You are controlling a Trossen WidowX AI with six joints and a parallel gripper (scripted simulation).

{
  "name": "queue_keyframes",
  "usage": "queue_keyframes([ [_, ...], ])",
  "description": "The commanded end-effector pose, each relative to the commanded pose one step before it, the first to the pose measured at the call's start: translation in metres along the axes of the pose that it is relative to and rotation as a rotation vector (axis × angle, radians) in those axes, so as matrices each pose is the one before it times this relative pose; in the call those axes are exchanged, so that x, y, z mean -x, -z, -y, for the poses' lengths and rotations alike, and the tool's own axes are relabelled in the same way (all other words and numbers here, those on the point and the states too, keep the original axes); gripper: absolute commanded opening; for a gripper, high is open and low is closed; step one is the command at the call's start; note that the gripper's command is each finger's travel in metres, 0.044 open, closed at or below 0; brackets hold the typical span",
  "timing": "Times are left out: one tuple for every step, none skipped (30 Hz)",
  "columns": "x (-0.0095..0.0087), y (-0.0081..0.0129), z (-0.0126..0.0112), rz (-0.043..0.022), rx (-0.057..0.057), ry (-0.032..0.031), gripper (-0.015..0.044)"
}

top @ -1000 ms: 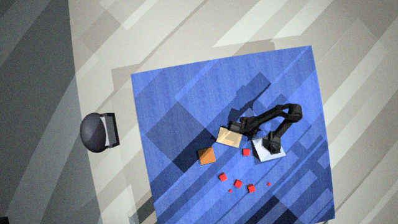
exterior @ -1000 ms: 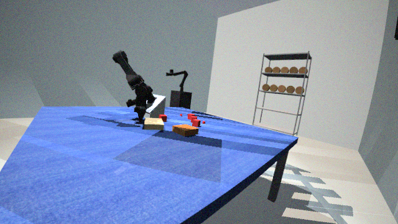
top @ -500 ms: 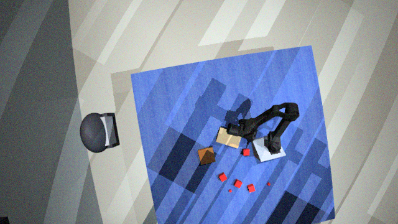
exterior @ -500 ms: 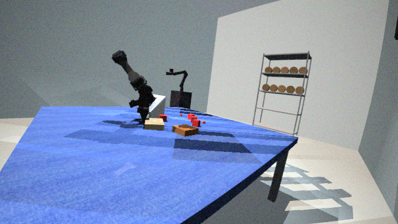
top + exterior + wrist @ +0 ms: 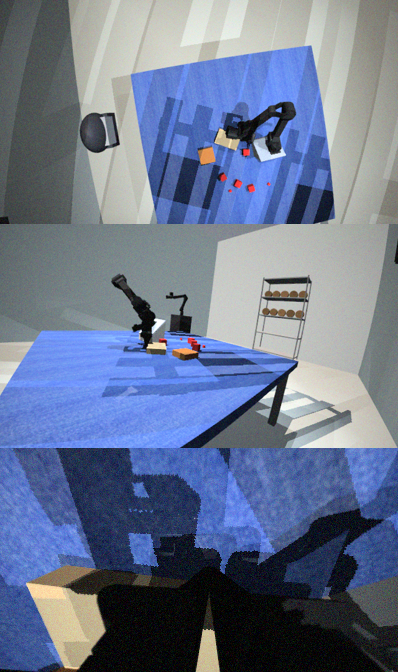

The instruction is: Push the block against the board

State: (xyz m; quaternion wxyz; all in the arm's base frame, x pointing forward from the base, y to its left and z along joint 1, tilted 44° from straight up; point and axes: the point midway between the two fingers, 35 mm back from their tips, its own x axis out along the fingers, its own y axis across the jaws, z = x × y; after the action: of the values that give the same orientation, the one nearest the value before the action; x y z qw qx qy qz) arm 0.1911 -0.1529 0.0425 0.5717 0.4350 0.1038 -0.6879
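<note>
The tool (image 5: 231, 133), pressed together and empty, sits by the tan board (image 5: 225, 140). Push it slowly toward the orange block (image 5: 206, 155).

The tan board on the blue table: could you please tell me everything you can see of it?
The tan board is a flat, pale slab with a rectangular top and low, darker sides, looking like light wood. It lies flat on the blue table, turned at a slant to the table's edges. The shut gripper is over its end nearest the arm, seemingly pressed against it, and shades part of its top. The orange square block lies apart from it, a strip of table between them.
</note>
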Motion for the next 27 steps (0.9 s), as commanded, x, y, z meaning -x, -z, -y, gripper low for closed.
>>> queue_keyframes([
  [-0.00118,0.00654,-0.00024,-0.00333,0.0028,0.00611,0.0000],
  [-0.00001,0.00110,-0.00018,-0.00017,0.0000,0.00012,0.0000],
  [-0.00001,0.00111,-0.00018,-0.00016,0.0000,0.00011,0.0000],
  [-0.00001,0.00111,-0.00018,-0.00015,0.0000,0.00011,0.0000],
  [-0.00001,0.00111,-0.00019,-0.00015,0.0000,0.00010,0.0000],
  [-0.00001,0.00109,-0.00019,-0.00014,0.0000,0.00010,0.0000],
  [-0.00001,0.00109,-0.00019,-0.00013,0.0000,0.00009,0.0000],
  [0.00000,0.00109,-0.00020,-0.00013,0.0000,0.00009,0.0000],
  [0.00000,0.00109,-0.00020,-0.00013,0.0000,0.00008,0.0000],
  [0.00000,0.00109,-0.00021,-0.00012,0.0000,0.00008,0.0000],
  [0.00000,0.00109,-0.00021,-0.00012,0.0000,0.00008,0.0000],
  [0.00000,0.00108,-0.00021,-0.00011,0.0000,0.00007,0.0000],
  [0.00000,0.00108,-0.00022,-0.00011,0.0000,0.00007,0.0000],
  [0.00000,0.00107,-0.00022,-0.00010,0.0000,0.00007,0.0000],
  [0.00000,0.00108,-0.00022,-0.00010,0.0000,0.00006,0.0000],
  [0.00000,0.00108,-0.00022,-0.00009,0.0000,0.00006,0.0000],
  [0.00000,0.00108,-0.00023,-0.00009,0.0000,0.00005,0.0000],
  [0.00000,0.00108,-0.00023,-0.00008,0.0000,0.00005,0.0000],
  [0.00000,0.00106,-0.00023,-0.00008,0.0000,0.00004,0.0000],
  [0.00001,0.00106,-0.00024,-0.00008,0.0000,0.00004,0.0000],
  [0.00001,0.00106,-0.00024,-0.00007,0.0000,0.00004,0.0000],
  [0.00001,0.00106,-0.00024,-0.00007,0.0000,0.00003,0.0000],
  [0.00001,0.00106,-0.00025,-0.00007,0.0000,0.00003,0.0000],
  [0.00001,0.00106,-0.00025,-0.00006,0.0000,0.00003,0.0000],
  [0.00001,0.00105,-0.00025,-0.00006,0.0000,0.00002,0.0000],
  [0.00001,0.00105,-0.00025,-0.00006,0.0000,0.00002,0.0000],
  [0.00001,0.00105,-0.00026,-0.00005,0.0000,0.00002,0.0000],
])
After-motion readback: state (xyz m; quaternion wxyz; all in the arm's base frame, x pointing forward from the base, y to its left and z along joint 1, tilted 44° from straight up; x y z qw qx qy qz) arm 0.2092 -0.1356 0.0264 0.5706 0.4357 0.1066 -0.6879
